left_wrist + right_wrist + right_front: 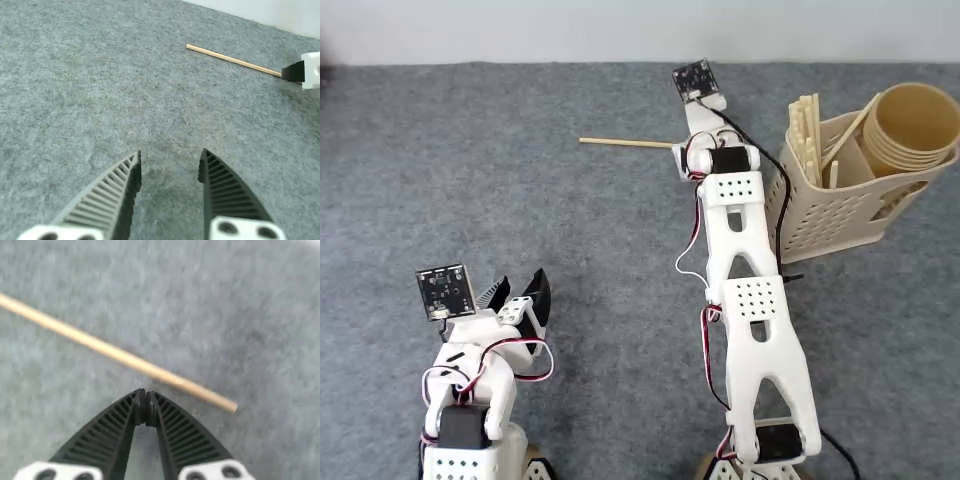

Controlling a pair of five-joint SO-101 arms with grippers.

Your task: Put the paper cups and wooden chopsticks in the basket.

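Here, left gripper part open, empty, right gripper pinched closed, empty, beside chopstick

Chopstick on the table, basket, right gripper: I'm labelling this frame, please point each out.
chopstick [625, 143], high view, middle of the stick.
basket [840, 215], high view, its perforated front wall.
right gripper [145, 393], right wrist view, between its closed fingertips.

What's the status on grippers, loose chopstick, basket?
Right gripper shut, empty, beside the chopstick on the mat. Left gripper open, over mat. Paper cups in basket. Nothing blocking.
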